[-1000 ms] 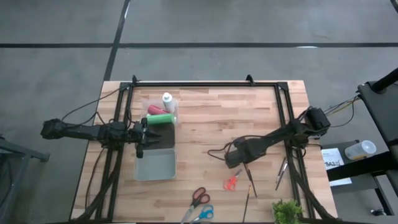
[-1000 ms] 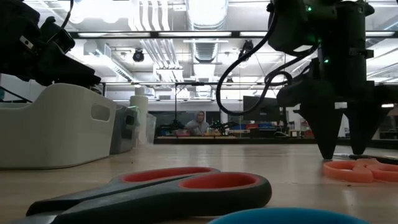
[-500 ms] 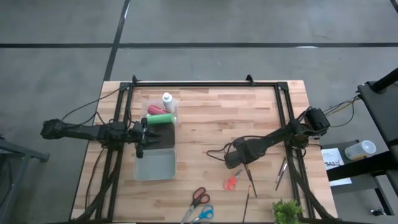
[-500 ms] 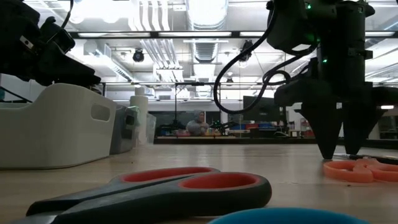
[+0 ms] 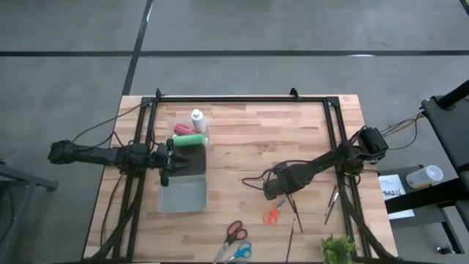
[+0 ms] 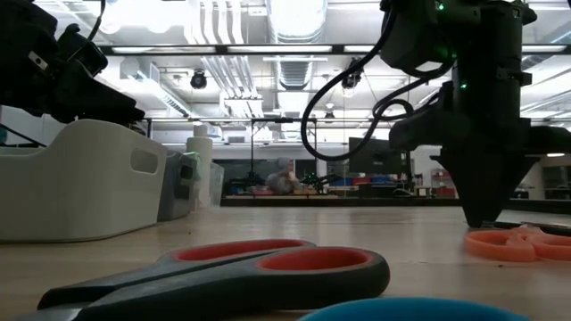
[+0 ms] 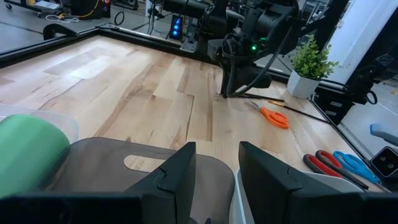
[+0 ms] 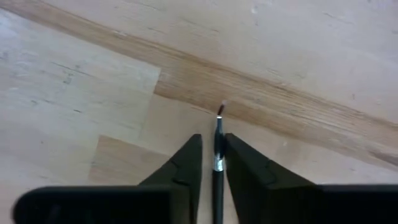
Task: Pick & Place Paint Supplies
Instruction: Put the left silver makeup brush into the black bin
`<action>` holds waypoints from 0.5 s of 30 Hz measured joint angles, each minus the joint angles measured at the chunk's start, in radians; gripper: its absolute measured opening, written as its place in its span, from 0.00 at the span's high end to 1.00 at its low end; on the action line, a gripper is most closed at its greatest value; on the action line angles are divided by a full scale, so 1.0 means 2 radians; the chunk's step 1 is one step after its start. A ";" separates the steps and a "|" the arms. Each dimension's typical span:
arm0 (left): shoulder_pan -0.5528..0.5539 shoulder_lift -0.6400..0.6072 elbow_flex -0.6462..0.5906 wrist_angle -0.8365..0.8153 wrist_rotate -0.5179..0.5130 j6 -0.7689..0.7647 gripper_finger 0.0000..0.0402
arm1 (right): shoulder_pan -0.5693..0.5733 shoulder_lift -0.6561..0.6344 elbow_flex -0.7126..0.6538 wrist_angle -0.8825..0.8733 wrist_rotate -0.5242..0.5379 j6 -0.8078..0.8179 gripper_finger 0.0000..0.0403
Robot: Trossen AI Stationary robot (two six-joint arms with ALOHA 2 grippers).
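Note:
My right gripper [image 5: 275, 190] stands fingers-down on the table's right half, shut on a thin black-handled brush [image 8: 218, 146] whose handle [image 5: 295, 213] runs toward the near edge. More brushes [image 5: 332, 203] lie to the right. The white [image 5: 197, 119], red [image 5: 183, 130] and green [image 5: 189, 140] paint bottles lie in a clear holder at the far left. My left gripper [image 7: 214, 174] hovers open over the grey bin [image 5: 183, 193], touching nothing. My right gripper pinches the brush between its two fingers just behind the metal ferrule [image 8: 217, 163], near the bristle end [image 8: 221, 109]. The fingers come from above, pointing down, one on each side of the thin shaft. The brush lies flat on the table.
Orange scissors [image 5: 272, 215] lie just near-side of my right gripper. Red scissors [image 5: 234, 232] and blue scissors [image 5: 240, 251] sit at the near edge, a small green plant [image 5: 338, 249] at the near right corner. A black frame [image 5: 242, 99] borders the table.
My right gripper has shut: its fingertips stood apart on the table a second ago and now meet around the brush. The arm has stayed in place, and the brush still lies on the table.

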 joint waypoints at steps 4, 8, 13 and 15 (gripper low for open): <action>0.000 0.000 0.000 0.000 0.000 0.000 0.68 | 0.000 0.000 0.000 -0.002 0.001 -0.003 0.96; 0.000 0.000 0.000 0.000 0.000 0.000 0.68 | 0.000 0.000 0.000 -0.002 0.001 -0.004 0.96; 0.000 0.000 0.000 0.000 0.000 0.000 0.68 | -0.001 -0.001 -0.001 -0.002 0.002 -0.018 0.97; 0.000 0.000 0.000 0.000 0.000 0.000 0.68 | -0.002 -0.004 -0.001 -0.002 0.001 -0.026 0.97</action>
